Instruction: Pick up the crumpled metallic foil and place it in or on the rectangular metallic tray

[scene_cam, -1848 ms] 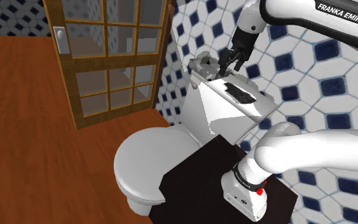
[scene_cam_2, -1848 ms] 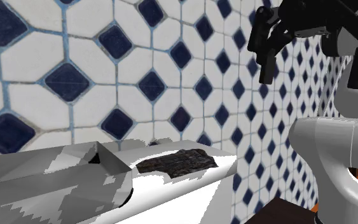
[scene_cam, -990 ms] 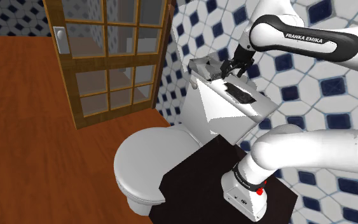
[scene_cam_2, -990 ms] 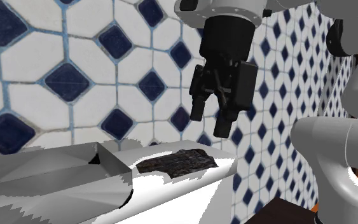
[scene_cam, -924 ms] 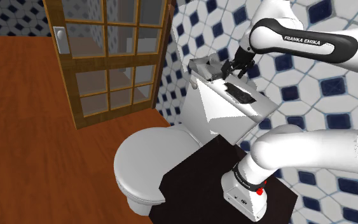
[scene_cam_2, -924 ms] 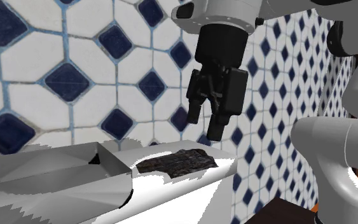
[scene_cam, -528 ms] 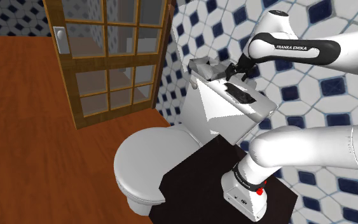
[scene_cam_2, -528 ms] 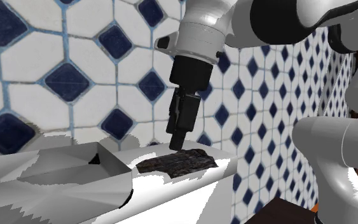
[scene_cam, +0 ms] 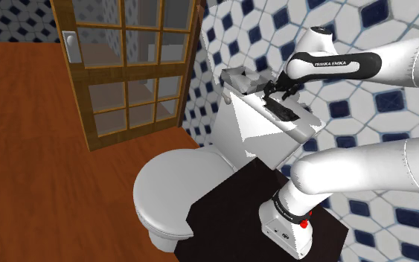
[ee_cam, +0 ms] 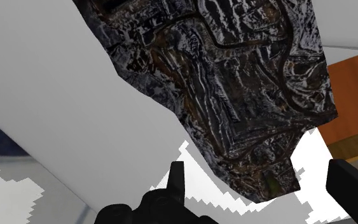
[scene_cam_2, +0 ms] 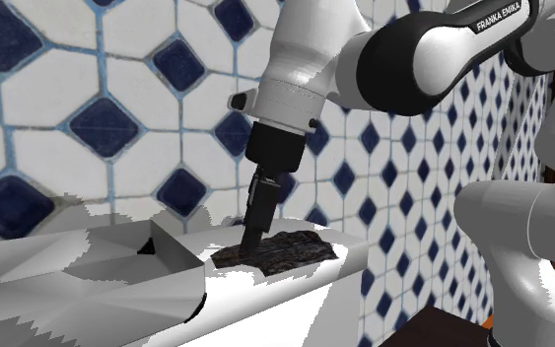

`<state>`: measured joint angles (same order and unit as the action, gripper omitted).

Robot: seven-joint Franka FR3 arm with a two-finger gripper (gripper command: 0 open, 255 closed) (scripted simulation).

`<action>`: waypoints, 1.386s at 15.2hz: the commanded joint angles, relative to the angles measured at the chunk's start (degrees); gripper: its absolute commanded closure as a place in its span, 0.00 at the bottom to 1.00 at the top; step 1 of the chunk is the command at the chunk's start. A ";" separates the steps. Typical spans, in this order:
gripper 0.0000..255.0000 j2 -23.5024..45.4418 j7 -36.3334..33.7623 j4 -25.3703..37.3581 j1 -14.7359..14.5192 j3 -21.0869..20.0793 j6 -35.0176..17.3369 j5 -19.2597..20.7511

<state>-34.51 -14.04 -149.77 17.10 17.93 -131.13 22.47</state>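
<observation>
Clearly we spread our gripper (ee_cam: 260,177) wide astride the crumpled foil (scene_cam_2: 285,249) to clasp it; the tray (scene_cam_2: 88,258) lies at its nine o'clock.

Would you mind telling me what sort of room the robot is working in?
Most likely a bathroom: a white toilet with its cistern, and walls tiled in white with dark blue diamonds.

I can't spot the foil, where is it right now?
In the second exterior view the foil lies on the toilet tank, right of the tray, with the open gripper over its left part.
</observation>
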 commanded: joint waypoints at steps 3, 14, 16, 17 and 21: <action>0.00 1.52 -0.16 -0.95 0.17 0.63 -2.56 0.48; 1.00 1.53 -0.16 -0.94 0.17 0.63 -2.56 0.48; 1.00 1.53 -0.16 -0.94 0.17 0.63 -2.56 0.48; 1.00 1.53 -0.16 -0.94 0.17 0.63 -2.56 0.48; 1.00 0.85 0.16 0.16 -0.01 0.38 -0.80 0.07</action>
<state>-33.44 -13.99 -150.03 17.16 18.40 -132.57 22.70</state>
